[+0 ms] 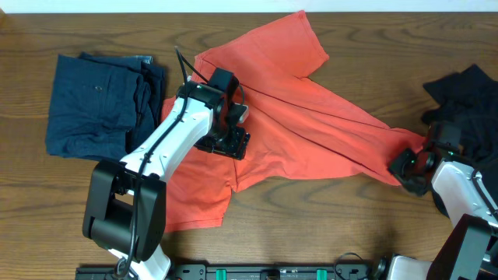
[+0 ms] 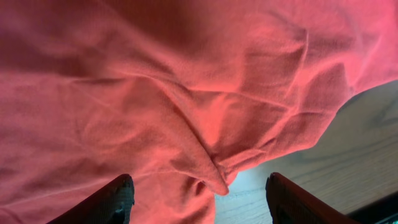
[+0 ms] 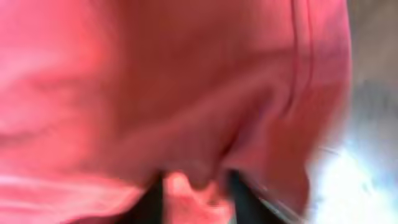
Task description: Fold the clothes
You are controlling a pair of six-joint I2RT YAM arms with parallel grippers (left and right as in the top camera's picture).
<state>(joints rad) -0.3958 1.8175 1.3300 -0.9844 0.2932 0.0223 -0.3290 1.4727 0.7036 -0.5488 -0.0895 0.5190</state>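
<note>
Step in hand, as I judge it: spreading and squaring up the coral-red T-shirt (image 1: 303, 124) before any fold is made. It lies crumpled across the table (image 1: 327, 225), one sleeve towards the far edge, the body drawn into a long taut ridge running to its right-hand corner. No clean fold yet.

Other clothes: a dark navy garment (image 1: 97, 105) lies already folded just beside the T-shirt's left edge. A black garment (image 1: 467, 97) lies bunched beyond the T-shirt's right corner, apart from it.

Right gripper (image 1: 411, 165): at the T-shirt's right corner. The wrist view is blurred, but the two dark fingers (image 3: 155, 196) stand close together with a tongue of red cloth between them. I read this as a pinch on the hem, jaws still closing.

Left gripper (image 1: 230, 141): over the T-shirt's left-middle, near the loose lower flap. Fingers (image 2: 115, 200) spread wide, a wrinkled lip of cloth lying between them just ahead of the tips. Nothing gripped. The tips are held above the fabric.

Next move calls for: the left jaws to close on that lip or edge, then both arms to draw apart so the T-shirt flattens. Risk: pinching two layers, or dragging the T-shirt onto the navy garment.
</note>
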